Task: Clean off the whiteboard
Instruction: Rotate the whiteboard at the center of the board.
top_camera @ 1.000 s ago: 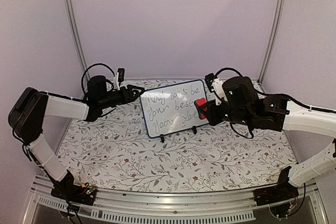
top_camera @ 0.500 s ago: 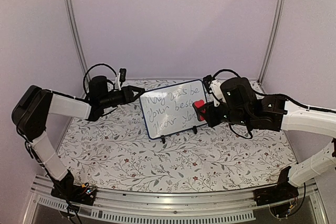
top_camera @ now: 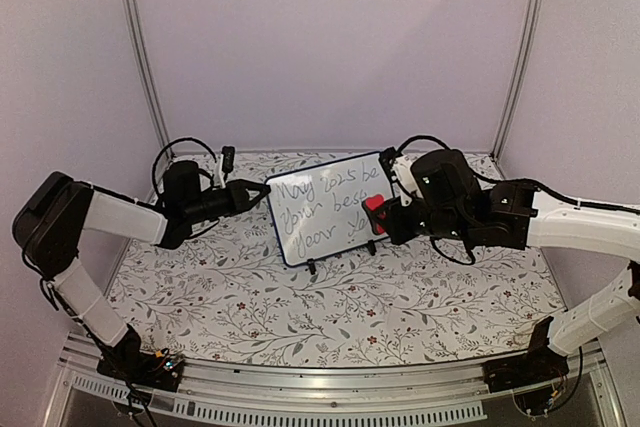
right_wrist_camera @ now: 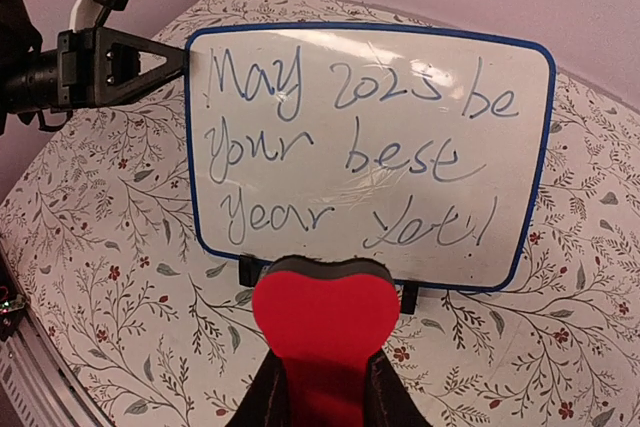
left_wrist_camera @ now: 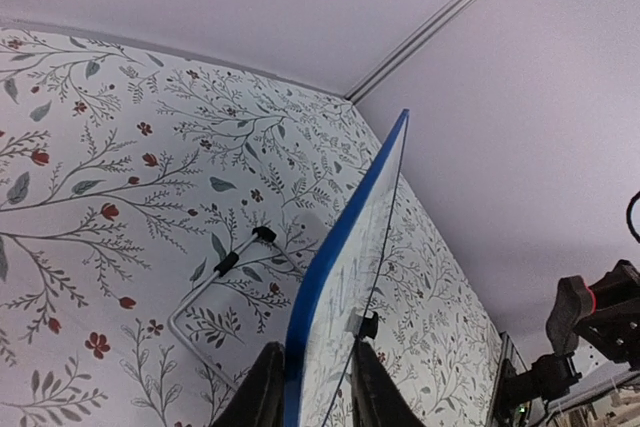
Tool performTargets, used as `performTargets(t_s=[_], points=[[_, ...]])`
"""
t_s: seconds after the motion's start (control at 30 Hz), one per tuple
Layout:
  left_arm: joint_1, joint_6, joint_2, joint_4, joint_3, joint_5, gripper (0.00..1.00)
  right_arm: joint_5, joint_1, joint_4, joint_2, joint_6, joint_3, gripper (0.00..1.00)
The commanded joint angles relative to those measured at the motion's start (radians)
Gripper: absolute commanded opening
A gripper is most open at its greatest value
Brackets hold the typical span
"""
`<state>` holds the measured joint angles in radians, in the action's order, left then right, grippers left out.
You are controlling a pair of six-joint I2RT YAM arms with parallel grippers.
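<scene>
The whiteboard (top_camera: 325, 209) stands upright on two black feet at the middle back of the table, with blue handwriting across its face (right_wrist_camera: 370, 147). My left gripper (top_camera: 258, 192) is at its left edge, near the top corner. In the left wrist view the two fingers (left_wrist_camera: 318, 387) sit on either side of the blue frame (left_wrist_camera: 340, 237), closing on it. My right gripper (top_camera: 385, 217) is shut on a red heart-shaped eraser (right_wrist_camera: 322, 319) with a dark felt face. It holds the eraser just in front of the board's lower right part; I cannot tell whether they touch.
A floral cloth (top_camera: 330, 312) covers the table. A bent wire stand (left_wrist_camera: 215, 277) props the board from behind. Purple walls and two metal posts (top_camera: 140, 57) close in the back and the sides. The left gripper (right_wrist_camera: 150, 59) shows in the right wrist view too.
My left gripper has come down to the board's left edge and its jaws are closing round the frame. My right arm has carried the eraser left, closer to the board's face.
</scene>
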<state>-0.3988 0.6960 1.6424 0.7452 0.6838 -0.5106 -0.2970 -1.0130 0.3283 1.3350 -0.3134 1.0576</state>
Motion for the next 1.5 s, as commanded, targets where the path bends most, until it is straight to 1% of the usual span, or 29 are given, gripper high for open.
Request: performTargets(t_s=[0.0,0.3,0.43,0.53,0.7,1.1,1.17,1.2,1.23,1.27,1.33,1.4,1.47], points=[[-0.034,0.005,-0.060,0.053,-0.041,0.049,0.20,0.017,0.005,-0.015,0.022,0.011,0.039,0.15],[-0.049,0.015,-0.068,0.051,-0.069,0.073,0.17,0.028,0.005,-0.011,0.036,0.014,0.054,0.15],[-0.078,0.018,-0.084,0.044,-0.078,0.114,0.08,0.026,0.005,-0.009,0.035,0.017,0.053,0.15],[-0.102,0.022,-0.096,0.040,-0.086,0.136,0.08,0.027,0.005,-0.009,0.035,0.020,0.052,0.15],[-0.148,0.031,-0.116,0.034,-0.109,0.185,0.04,0.027,0.005,-0.011,0.036,0.020,0.050,0.15],[-0.246,0.082,-0.245,0.005,-0.208,0.309,0.03,0.037,0.005,-0.014,0.044,0.020,0.043,0.15],[-0.258,0.080,-0.264,-0.012,-0.213,0.320,0.08,0.045,0.005,-0.020,0.049,0.023,0.042,0.15],[-0.262,0.079,-0.276,-0.022,-0.214,0.326,0.13,0.047,0.005,-0.024,0.052,0.026,0.041,0.15],[-0.263,0.081,-0.289,-0.038,-0.214,0.333,0.19,0.051,0.005,-0.023,0.060,0.032,0.046,0.15],[-0.263,0.082,-0.309,-0.063,-0.209,0.341,0.30,0.059,0.006,-0.020,0.068,0.040,0.053,0.14],[-0.261,0.063,-0.354,-0.134,-0.186,0.365,0.41,0.073,0.005,-0.020,0.084,0.055,0.067,0.14],[-0.259,0.038,-0.397,-0.251,-0.145,0.412,0.56,0.082,0.005,-0.033,0.095,0.072,0.074,0.14],[-0.253,0.012,-0.425,-0.364,-0.090,0.457,0.66,0.091,0.005,-0.041,0.108,0.088,0.086,0.14]])
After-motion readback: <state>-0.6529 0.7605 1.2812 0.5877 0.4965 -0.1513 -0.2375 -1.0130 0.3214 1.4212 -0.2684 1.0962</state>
